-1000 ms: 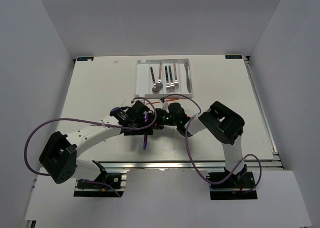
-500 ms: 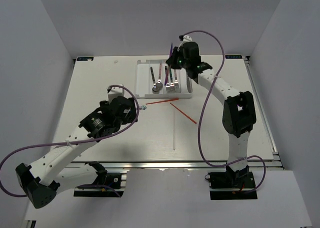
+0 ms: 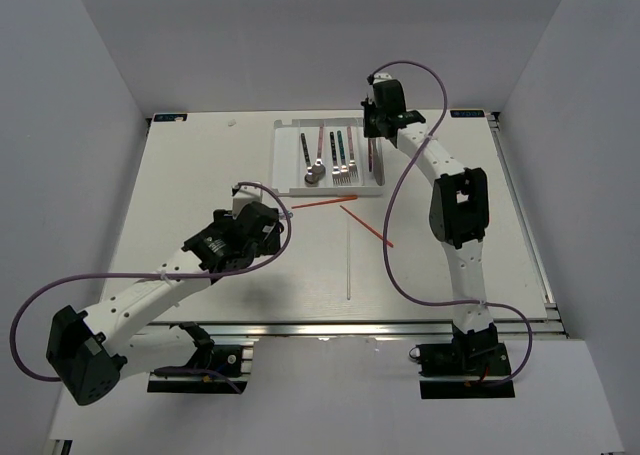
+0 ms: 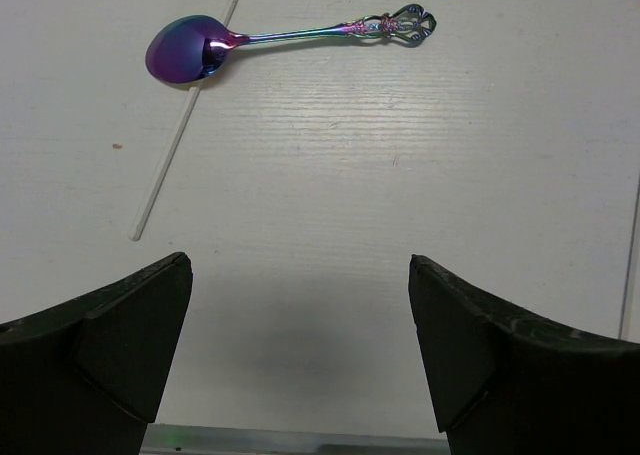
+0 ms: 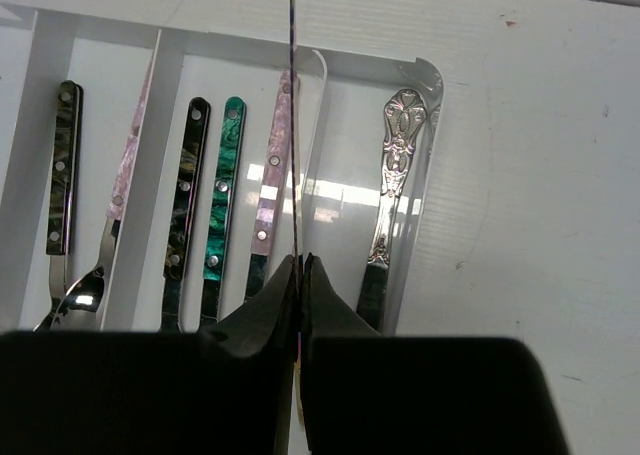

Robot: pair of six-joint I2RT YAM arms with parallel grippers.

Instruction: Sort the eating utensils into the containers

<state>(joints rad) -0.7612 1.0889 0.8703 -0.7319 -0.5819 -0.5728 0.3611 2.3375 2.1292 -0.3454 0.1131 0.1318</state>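
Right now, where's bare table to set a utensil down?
Bare table left of the tray, out to the left edge, and at the front between the white chopstick and the right arm. Crowded just before the tray: orange chopsticks, left gripper.

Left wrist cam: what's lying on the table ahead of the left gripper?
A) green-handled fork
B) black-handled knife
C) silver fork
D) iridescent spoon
D: an iridescent spoon lies flat on the table beyond the open left gripper, its bowl overlapping a thin white stick.
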